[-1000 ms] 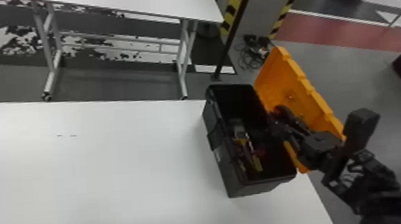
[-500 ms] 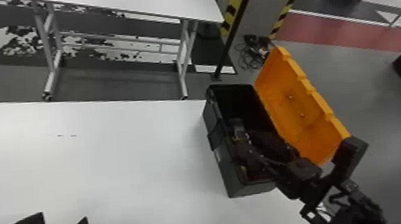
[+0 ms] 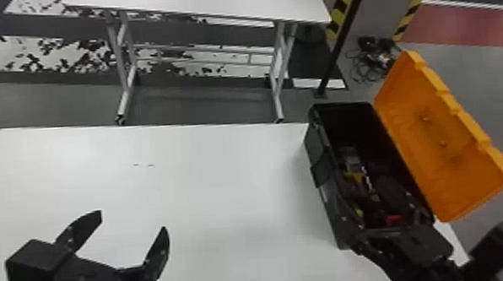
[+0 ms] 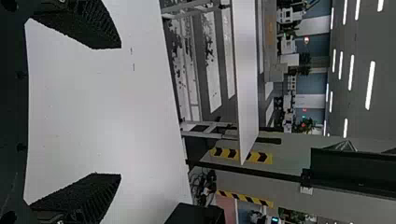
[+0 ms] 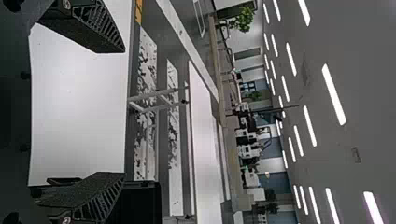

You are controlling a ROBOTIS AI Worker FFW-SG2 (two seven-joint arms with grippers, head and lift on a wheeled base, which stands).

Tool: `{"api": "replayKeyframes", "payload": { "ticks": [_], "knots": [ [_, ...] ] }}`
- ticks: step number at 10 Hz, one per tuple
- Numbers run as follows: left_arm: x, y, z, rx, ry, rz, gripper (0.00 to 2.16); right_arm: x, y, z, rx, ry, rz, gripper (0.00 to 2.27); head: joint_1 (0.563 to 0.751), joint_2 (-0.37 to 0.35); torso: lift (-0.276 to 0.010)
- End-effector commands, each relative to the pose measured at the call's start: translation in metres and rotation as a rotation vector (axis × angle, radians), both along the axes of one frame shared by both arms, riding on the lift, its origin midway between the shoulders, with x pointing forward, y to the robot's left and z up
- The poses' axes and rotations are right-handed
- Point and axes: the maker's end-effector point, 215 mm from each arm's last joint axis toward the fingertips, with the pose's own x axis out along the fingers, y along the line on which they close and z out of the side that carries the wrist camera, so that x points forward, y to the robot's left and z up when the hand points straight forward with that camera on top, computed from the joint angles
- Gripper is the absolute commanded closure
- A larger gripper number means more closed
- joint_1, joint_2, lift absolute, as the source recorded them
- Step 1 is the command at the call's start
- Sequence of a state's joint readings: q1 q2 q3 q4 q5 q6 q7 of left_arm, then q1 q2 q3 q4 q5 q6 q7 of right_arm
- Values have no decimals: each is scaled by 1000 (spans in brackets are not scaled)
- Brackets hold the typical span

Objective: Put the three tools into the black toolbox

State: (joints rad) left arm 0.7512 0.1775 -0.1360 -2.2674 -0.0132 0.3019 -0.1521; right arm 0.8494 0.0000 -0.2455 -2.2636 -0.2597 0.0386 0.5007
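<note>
The tools (image 3: 355, 179) lie close together inside the toolbox (image 3: 335, 216), bits of yellow and red showing, below the right gripper (image 3: 362, 193), whose fingers stand spread over the box's near part with nothing pinched; whether they touch a tool I cannot tell. The box sits at the counter's (image 3: 232, 185) right-hand end, its orange lid (image 3: 447, 166) tipped open on the far right side, and well apart to the left the left gripper (image 3: 132, 220) hangs over bare counter, fingers wide and empty, with another table (image 3: 211, 1) beyond.
</note>
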Motion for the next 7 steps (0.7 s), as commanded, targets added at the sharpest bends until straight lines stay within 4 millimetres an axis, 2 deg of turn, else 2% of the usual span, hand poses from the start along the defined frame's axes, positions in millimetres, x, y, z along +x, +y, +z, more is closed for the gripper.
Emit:
{"api": "replayKeyframes", "payload": {
  "ticks": [1, 2, 4, 6, 7],
  "knots": [
    [-9, -1, 9, -11, -26, -16, 12, -12, -5, -2, -32, -50, -16, 56, 695, -185, -51],
    [-14, -5, 10, -36, -27, -30, 12, -18, -17, -10, -50, -75, -40, 56, 695, -189, -51],
    [-23, -12, 26, -78, -101, -52, 12, -32, -38, -14, -59, -138, -88, 56, 695, -244, -51],
    [-32, -13, 55, -112, -211, -48, 12, -49, -55, -25, -39, -136, -129, 56, 695, -302, -51],
    [-35, -10, 54, -112, -221, -31, 12, -53, -58, -33, -39, -128, -138, 63, 695, -329, -51]
  ]
}}
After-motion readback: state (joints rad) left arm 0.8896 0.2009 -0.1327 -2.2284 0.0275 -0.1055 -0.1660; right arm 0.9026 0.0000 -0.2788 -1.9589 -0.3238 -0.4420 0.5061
